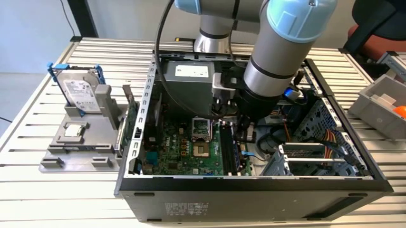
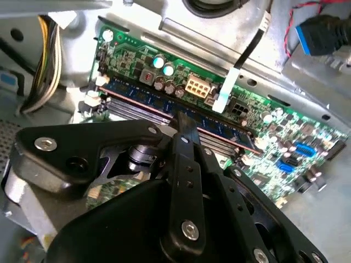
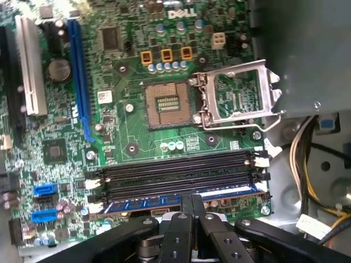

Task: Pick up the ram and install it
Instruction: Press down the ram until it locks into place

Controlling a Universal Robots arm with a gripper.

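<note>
My jaws are closed on the ram (image 3: pixel 164 201), low in the first wrist view, its edge sitting in the slot nearest me. To seat it well I judge I should press straight down, keeping it level with the slot clips (image 3: pixel 262 160). Two empty slots (image 3: pixel 175 174) lie just beyond. The case (image 1: pixel 254 183) walls and cables (image 3: pixel 307 164) crowd the arm closely.

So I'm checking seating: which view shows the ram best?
The first wrist view: the ram lies along a memory slot, under the claw. The second wrist view shows its edge; in the exterior view the arm hides part of it.
</note>
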